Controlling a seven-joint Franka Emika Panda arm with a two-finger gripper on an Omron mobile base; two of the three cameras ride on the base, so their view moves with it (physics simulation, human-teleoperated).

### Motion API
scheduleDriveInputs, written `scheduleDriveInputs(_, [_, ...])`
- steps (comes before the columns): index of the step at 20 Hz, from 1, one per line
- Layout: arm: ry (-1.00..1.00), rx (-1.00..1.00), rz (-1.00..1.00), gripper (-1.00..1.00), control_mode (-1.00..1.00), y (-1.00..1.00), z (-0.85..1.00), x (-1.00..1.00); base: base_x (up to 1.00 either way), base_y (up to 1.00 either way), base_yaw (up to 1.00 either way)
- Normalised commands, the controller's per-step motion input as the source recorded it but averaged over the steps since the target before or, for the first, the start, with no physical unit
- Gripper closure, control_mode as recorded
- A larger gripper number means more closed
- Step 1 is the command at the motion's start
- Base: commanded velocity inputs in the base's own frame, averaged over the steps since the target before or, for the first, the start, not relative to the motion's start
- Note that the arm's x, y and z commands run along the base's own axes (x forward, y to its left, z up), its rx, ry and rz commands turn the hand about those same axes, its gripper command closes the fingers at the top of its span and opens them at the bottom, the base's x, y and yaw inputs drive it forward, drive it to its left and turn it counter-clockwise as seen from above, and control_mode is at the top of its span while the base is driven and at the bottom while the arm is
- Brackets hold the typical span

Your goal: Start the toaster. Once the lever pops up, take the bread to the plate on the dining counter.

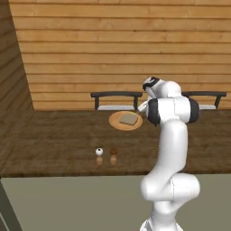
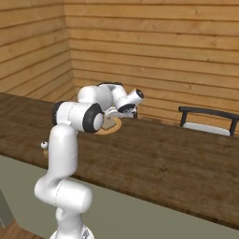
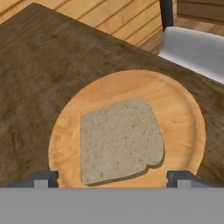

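The tan-grey bread [image 3: 120, 140] lies flat on the round wooden plate [image 3: 183, 118], slightly left of its middle. Both rest on the dark wood dining counter [image 3: 39, 65]. My gripper [image 3: 113, 179] hovers just above the plate, open, with its two fingertips [image 3: 43, 178] spread wider than the slice and nothing between them. From the left base view the plate [image 1: 118, 122] with the bread [image 1: 129, 119] sits at the counter's [image 1: 54, 140] far side, just left of my arm. In the right base view the hand [image 2: 125, 109] hangs over the plate [image 2: 105, 131].
Two dark chairs [image 1: 116, 95] [image 1: 205, 94] stand behind the counter against the plank wall; one seat [image 3: 197, 48] is close beyond the plate. A small white shaker [image 1: 99, 151] and a brown one [image 1: 113, 152] stand nearer the counter's front edge.
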Motion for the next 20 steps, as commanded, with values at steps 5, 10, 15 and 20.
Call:
scheduleDriveInputs(5, [-0.11, -0.12, 0.00, -1.00, -1.00, 0.06, 0.45, -0.22, 0.00, 0.00, 0.00])
scheduleDriveInputs(10, [-0.22, -0.22, -0.19, -1.00, -1.00, 0.21, 0.31, -1.00, 0.00, 0.00, 0.00])
scheduleDriveInputs(15, [-0.08, -0.17, -0.13, -1.00, -1.00, 0.18, 0.37, -0.95, 0.00, 0.00, 0.00])
scheduleDriveInputs(20, [-0.05, -0.10, -0.10, -1.00, -1.00, 0.28, 0.28, -1.00, 0.00, 0.00, 0.00])
